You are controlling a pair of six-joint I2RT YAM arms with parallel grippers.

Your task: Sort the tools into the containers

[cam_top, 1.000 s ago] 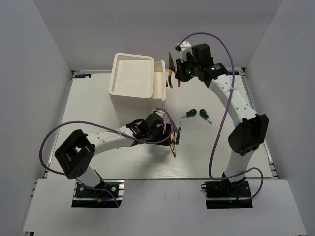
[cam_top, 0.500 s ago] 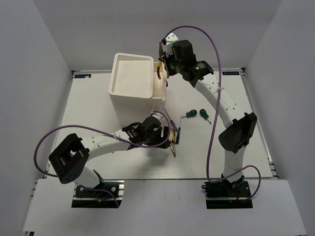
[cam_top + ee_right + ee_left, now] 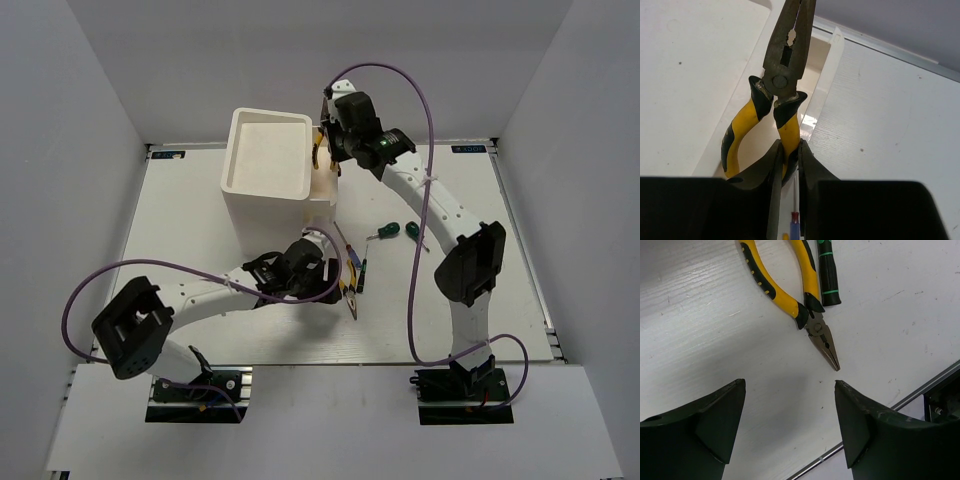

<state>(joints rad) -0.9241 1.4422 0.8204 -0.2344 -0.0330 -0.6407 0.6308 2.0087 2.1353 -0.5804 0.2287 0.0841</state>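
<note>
White table point(image 3: 500, 290), sorting looks barely started: right gripper point(image 3: 789, 150) clamped on one handle of pliers point(image 3: 785, 55) above open compartment on right side of white box point(image 3: 268, 160); left gripper point(image 3: 790, 390) wide open, empty, over second pliers point(image 3: 812, 322) lying near of the box; green screwdrivers point(image 3: 390, 231) lie unsorted further right. No readable writing.

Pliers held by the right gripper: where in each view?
Top external: held pliers at the white box's right edge, upper centre.
Right wrist: centre, nose toward the top edge, one handle in the right gripper.
Left wrist: absent; other pliers lie on the table there.
Shared landmark: white box.
</note>
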